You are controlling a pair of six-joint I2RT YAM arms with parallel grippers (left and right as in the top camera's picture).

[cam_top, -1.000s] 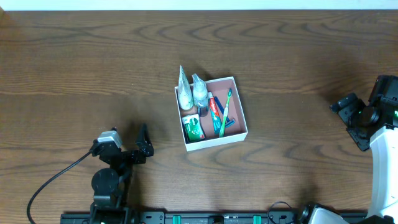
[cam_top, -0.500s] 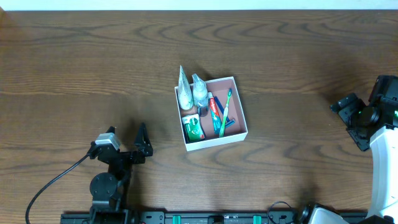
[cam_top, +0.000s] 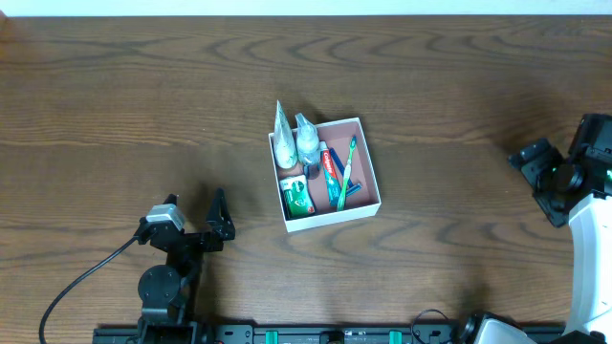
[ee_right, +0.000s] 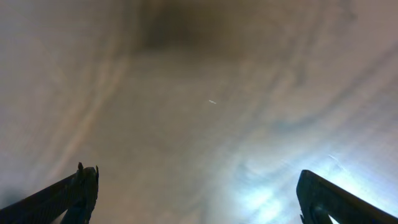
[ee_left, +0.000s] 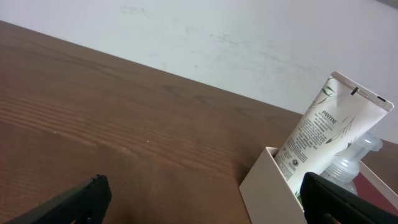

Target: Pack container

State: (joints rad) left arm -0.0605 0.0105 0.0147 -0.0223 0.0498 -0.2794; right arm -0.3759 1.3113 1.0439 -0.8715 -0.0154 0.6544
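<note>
The left tool [ee_left: 205, 186] and right tool [ee_right: 199, 177] gape apart; PANTENE tube [ee_left: 323, 130] stands in the container [ee_left: 264, 180].

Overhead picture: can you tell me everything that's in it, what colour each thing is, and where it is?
container: one, white with a pinkish-brown inside, middle of the table
Pantene tube: one, white and green, leaning in the container's far-left corner
clear bottle: one, see-through, right beside the Pantene tube
toothpaste tube: one, red and white, lying in the container's middle
toothbrush: one, green, lying beside the toothpaste tube
blue item: one, blue, by the toothbrush; too small to name
small box: one, green, container's near-left corner
table: one, dark brown wood, under everything
left fingers: two, black, open, near the container's left
right fingers: two, black, open, far off at the table's right side
</note>
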